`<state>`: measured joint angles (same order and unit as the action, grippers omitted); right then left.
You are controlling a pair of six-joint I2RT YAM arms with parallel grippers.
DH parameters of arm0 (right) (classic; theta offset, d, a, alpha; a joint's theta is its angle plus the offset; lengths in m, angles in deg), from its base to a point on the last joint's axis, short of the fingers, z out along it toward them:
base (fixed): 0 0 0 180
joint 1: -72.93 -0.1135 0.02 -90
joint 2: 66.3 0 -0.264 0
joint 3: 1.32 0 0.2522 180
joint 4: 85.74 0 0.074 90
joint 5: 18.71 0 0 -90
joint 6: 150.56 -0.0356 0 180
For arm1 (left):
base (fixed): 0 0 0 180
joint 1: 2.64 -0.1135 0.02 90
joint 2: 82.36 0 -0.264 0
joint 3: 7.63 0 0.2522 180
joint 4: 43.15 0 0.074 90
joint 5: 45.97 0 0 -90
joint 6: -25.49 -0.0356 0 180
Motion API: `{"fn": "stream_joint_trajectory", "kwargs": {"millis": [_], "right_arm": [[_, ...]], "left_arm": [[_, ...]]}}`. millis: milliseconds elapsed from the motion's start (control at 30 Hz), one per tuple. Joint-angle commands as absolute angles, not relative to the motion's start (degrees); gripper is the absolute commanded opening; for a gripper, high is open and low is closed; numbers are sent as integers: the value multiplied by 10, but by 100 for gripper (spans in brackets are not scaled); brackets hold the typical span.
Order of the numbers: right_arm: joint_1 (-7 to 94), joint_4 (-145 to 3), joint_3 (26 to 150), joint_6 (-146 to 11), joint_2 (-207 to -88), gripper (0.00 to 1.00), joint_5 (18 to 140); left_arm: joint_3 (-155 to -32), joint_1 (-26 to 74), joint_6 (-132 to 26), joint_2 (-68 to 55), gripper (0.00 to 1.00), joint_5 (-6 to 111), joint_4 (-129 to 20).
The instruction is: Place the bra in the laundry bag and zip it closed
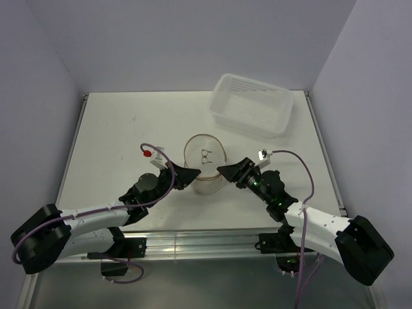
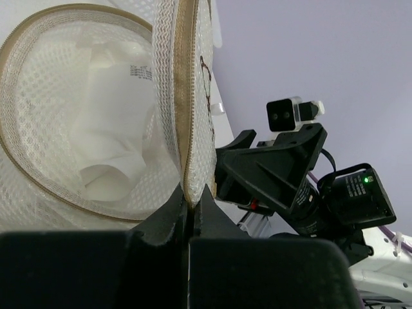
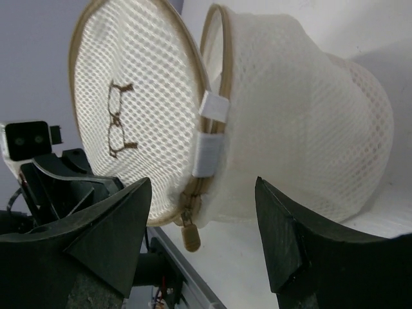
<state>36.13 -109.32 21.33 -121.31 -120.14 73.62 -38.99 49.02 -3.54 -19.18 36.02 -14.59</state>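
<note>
The laundry bag (image 1: 205, 168) stands in the middle of the table, its disc lid with the dark icon (image 1: 205, 155) partly open. The white bra (image 2: 109, 135) lies inside the bag, seen through the opening in the left wrist view. My left gripper (image 1: 192, 174) is at the bag's left side, shut on the beige zip rim of the lid (image 2: 187, 129). My right gripper (image 1: 226, 170) is at the bag's right side, open. In the right wrist view the beige zip pull (image 3: 190, 238) hangs between its open fingers (image 3: 116, 219), below the gap between lid (image 3: 135, 109) and bag body (image 3: 302, 129).
A rigid white perforated basket (image 1: 252, 103) stands at the back right of the table. The left arm's cable with a red tag (image 1: 146, 154) loops just left of the bag. The table's near edge rail (image 1: 193, 239) lies close behind both wrists.
</note>
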Motion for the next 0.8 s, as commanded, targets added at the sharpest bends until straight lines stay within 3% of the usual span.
{"fn": "stream_joint_trajectory", "kwargs": {"millis": [0, 133, 233, 400, 467, 533, 567, 600, 633, 667, 733, 767], "right_arm": [[392, -1157, 226, -1187, -1213, 73, 770], [432, -1214, 228, -1206, -1261, 70, 817], [438, -1251, 239, -1212, -1293, 61, 846], [438, -1318, 225, -1247, -1330, 41, 877], [438, -1333, 219, -1252, -1334, 26, 876], [438, -1349, 212, -1259, -1338, 18, 874], [438, -1360, 211, -1261, -1338, 8, 872], [438, -1361, 207, -1266, -1334, 3, 860], [438, -1360, 206, -1268, -1332, 2, 854], [438, -1354, 205, -1270, -1329, 0, 847], [429, -1326, 210, -1270, -1313, 0, 814], [422, -1311, 211, -1267, -1306, 0, 800]], "left_arm": [[-384, 487, -32, -191, 0, 386, -98], [-385, 483, -29, -185, 0, 401, -89], [-385, 479, -25, -178, 0, 404, -83], [-379, 475, -23, -174, 0, 396, -86], [-380, 471, -23, -172, 0, 389, -94], [-386, 468, -28, -170, 1, 383, -111], [-390, 462, -32, -171, 6, 380, -123], [-397, 459, -42, -178, 16, 365, -140], [-417, 457, -53, -185, 45, 355, -195], [-427, 456, -63, -195, 60, 342, -228], [-464, 456, -98, -234, 85, 301, -331], [-473, 457, -107, -246, 88, 289, -364]]}}
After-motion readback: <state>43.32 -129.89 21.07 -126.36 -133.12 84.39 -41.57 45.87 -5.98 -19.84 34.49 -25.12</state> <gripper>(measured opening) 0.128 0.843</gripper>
